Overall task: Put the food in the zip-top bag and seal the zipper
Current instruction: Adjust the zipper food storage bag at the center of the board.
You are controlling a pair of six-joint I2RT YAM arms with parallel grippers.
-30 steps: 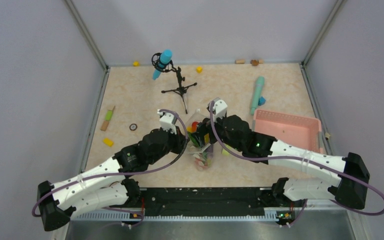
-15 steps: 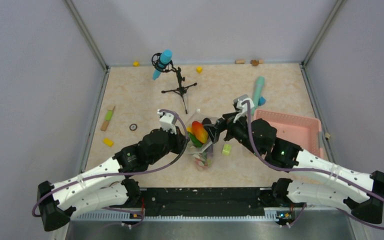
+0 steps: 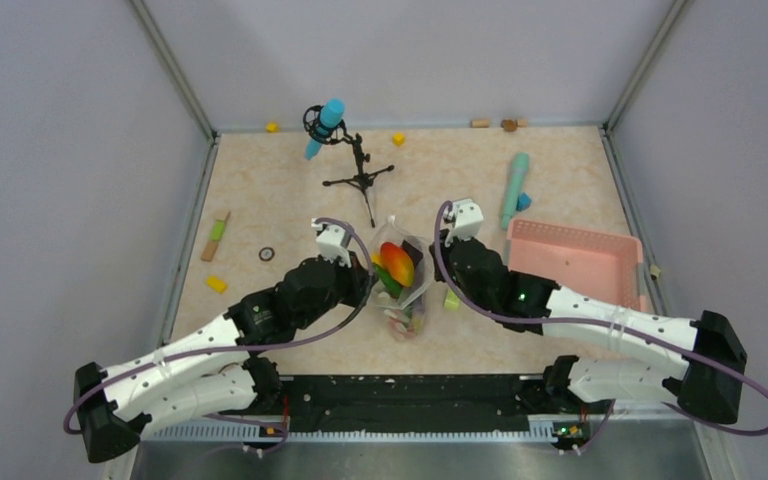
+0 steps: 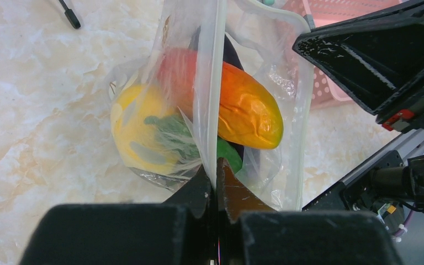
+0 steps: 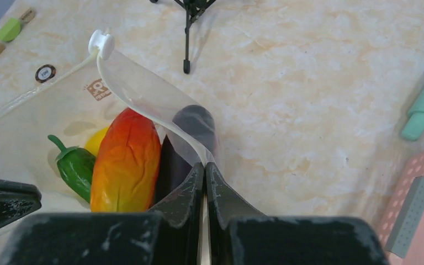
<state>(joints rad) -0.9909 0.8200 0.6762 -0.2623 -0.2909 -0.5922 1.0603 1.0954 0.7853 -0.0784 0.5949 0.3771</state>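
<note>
While the left end effector (image 4: 216,171) is clamping the zipper (image 4: 212,83) at one end of the mouth and the right end effector (image 5: 205,168) is pinching it at the other, the bag (image 5: 38,118) is sitting mid-counter (image 3: 290,190) between the two arms, its mouth gaping. Food (image 3: 397,263) is lying inside: an orange-red piece on top, with a lemon (image 4: 135,130), a green vegetable (image 5: 77,165) and a dark purple piece (image 5: 196,130) packed around it. Loading is looking done, so sealing is probably the step in hand, though I cannot tell whether every piece is in.

To do it well, the arms should be drawing apart along the zipper's line, stretching both lips straight until they are meeting flat. The orange-red piece is riding high, close to the rim, and may be getting between the lips, so a slight lift to let it settle would help. With the strip taut, one end effector should be holding its end while the other is taking the white slider (image 5: 100,43) across in one steady pull, gently enough not to tear the plastic.
</note>
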